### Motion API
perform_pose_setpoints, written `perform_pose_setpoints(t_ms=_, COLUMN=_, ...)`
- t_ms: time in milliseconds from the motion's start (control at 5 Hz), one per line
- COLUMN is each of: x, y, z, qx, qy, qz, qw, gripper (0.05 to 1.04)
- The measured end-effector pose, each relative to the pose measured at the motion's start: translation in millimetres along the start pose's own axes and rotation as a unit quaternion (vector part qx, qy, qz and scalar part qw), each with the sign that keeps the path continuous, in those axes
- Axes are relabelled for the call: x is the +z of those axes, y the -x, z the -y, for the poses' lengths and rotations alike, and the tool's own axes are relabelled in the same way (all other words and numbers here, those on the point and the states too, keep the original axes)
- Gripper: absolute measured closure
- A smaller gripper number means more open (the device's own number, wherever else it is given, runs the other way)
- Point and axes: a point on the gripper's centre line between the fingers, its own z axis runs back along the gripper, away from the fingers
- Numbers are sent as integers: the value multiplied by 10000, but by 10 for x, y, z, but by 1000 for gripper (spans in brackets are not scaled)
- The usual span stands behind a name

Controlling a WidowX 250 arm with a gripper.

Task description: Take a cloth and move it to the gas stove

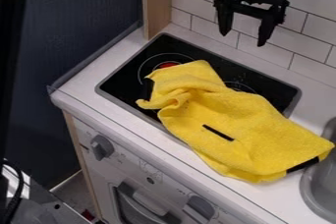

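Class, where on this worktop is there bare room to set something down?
Bare: the white counter left of the stove in the picture, and its strip between stove and tiled wall. Crowded: from mid-stove to the grey basin, where the yellow cloth sprawls.

Matt Nap, Glossy Black

You see rough, matt pile on the crumpled yellow cloth (239,125), glossy smoothness on the black rectangular stove top (121,83), smooth white countertop (82,83), a pale upright wooden post (156,2) and a matt black two-finger gripper (243,38).
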Motion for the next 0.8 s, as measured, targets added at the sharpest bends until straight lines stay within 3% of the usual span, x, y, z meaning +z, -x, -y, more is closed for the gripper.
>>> perform_pose_setpoints(t_ms=200, x=-194, y=76, z=-24, qx=63, qy=-23, qz=-266, qw=9996, gripper=82)
perform_pose_setpoints(t_ms=400, x=-298, y=302, z=-37, qx=215, qy=-8, qz=-436, qw=9988, gripper=82)
perform_pose_setpoints(t_ms=800, x=-206, y=629, z=-15, qx=310, qy=97, qz=-680, qw=9972, gripper=82)
